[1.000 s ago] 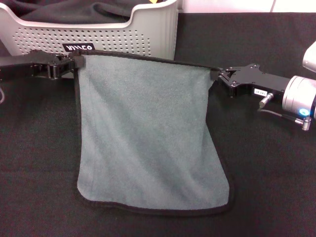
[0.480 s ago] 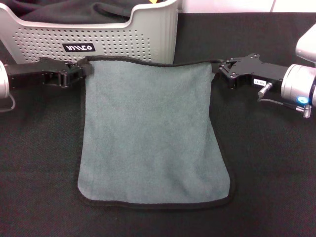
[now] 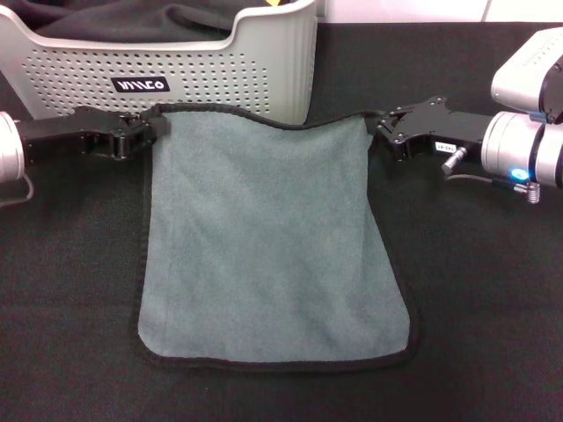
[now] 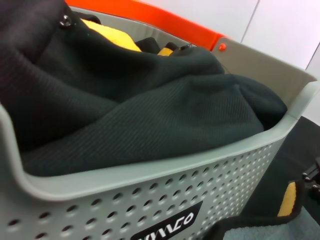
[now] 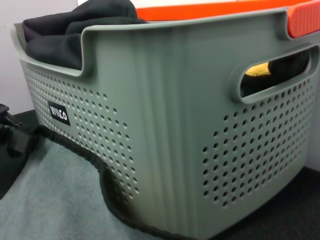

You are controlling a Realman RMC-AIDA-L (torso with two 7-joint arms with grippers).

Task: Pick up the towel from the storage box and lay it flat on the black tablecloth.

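The grey-green towel [image 3: 264, 246] with black edging lies spread on the black tablecloth [image 3: 493, 290], grey-green face up. My left gripper [image 3: 151, 130] is shut on its far left corner and my right gripper [image 3: 378, 134] is shut on its far right corner. Both are low, just in front of the storage box [image 3: 273, 70]. The far edge sags a little between them. The left wrist view shows the box wall [image 4: 150, 180] and a yellow fold of the towel's corner [image 4: 288, 199]. The right wrist view shows the box [image 5: 175, 125], the towel [image 5: 50, 200] and the left gripper [image 5: 10, 132].
A dark grey-black cloth [image 4: 125, 110] fills the box, with something yellow [image 4: 112, 37] beneath it. An orange handle runs along the box's rim. The tablecloth stretches out to both sides of the towel and toward the front edge.
Both grippers have moved inward toward each other and the right one slightly away from me. The towel's far edge has gone slack and wavy, and more of the towel rests on the tablecloth.
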